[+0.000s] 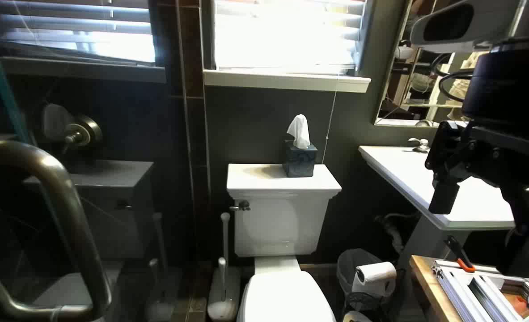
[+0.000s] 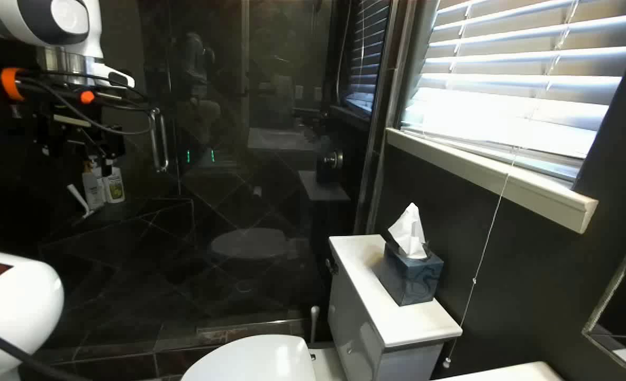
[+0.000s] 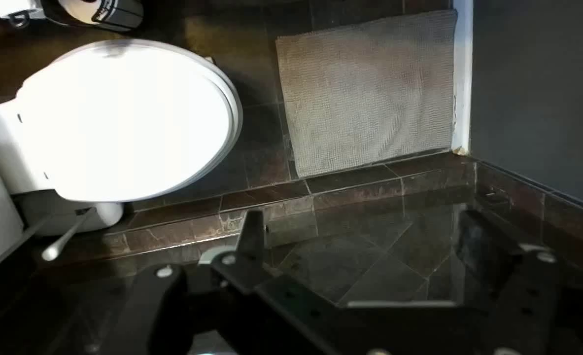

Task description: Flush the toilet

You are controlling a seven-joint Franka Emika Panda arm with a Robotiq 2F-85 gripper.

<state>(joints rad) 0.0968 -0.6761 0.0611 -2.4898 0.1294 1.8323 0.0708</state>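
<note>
The white toilet shows in both exterior views, with a boxy tank [image 1: 282,226] [image 2: 355,317] and a closed lid [image 3: 128,123] that fills the upper left of the wrist view. The small flush lever [image 1: 242,206] is at the tank's upper front corner; it shows dark and small in an exterior view [image 2: 332,265]. The lever is out of the wrist view. My gripper [image 1: 485,235] is open and empty, its two fingers wide apart in the wrist view [image 3: 362,222]. It hangs high, well apart from the tank and lever. In an exterior view the gripper [image 2: 82,145] is dark against the shower glass.
A tissue box [image 1: 301,159] stands on the tank lid. A toilet brush [image 1: 224,268] stands beside the bowl, below the lever. A sink [image 1: 474,201], a paper roll holder [image 1: 375,273], a glass door's metal handle [image 1: 78,250] and a floor mat [image 3: 370,93] are around.
</note>
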